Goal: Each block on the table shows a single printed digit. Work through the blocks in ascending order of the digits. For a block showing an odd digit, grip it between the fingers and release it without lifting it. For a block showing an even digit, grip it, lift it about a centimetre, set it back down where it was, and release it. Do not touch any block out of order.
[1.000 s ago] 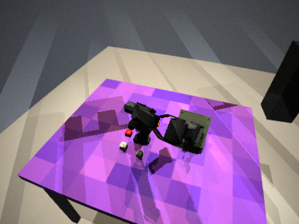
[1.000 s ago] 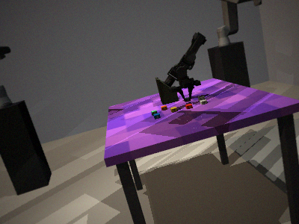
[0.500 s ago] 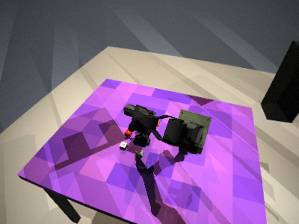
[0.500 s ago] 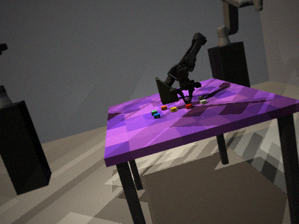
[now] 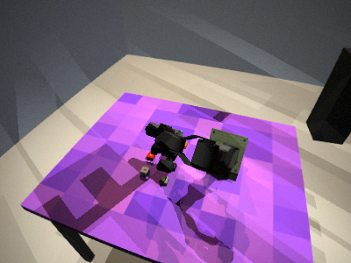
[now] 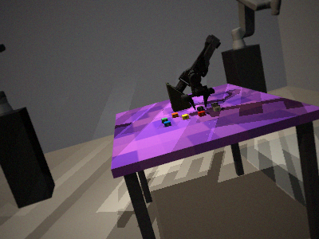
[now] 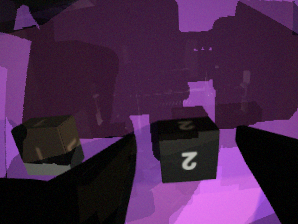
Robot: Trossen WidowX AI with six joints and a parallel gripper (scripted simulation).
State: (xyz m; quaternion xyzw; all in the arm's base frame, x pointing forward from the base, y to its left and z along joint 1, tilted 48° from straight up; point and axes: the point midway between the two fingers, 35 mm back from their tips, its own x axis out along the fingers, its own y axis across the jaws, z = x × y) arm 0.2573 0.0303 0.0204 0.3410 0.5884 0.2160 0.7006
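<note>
A black block printed 2 (image 7: pixel 188 157) (image 6: pixel 200 108) sits on the purple table top (image 5: pixel 246 206) (image 6: pixel 159 139) between my gripper's fingers. My gripper (image 7: pixel 185 137) (image 6: pixel 200 104) (image 5: pixel 167 167) is open, with a gap showing on each side of the block. In the wrist view a dull olive block (image 7: pixel 47 139) lies to the left, its digit unreadable. A red block (image 6: pixel 202 113) (image 5: pixel 151 154) lies just beyond the gripper.
Yellow (image 6: pixel 185 116), orange (image 6: pixel 175 115), green (image 6: pixel 164 119) and blue (image 6: pixel 167 123) blocks lie in a row left of the gripper. Two dull blocks (image 5: pixel 144 172) (image 5: pixel 164 181) lie near it. The arm's base plate (image 5: pixel 228 138) stands behind. Black pillars (image 5: pixel 331 105) stand off the table.
</note>
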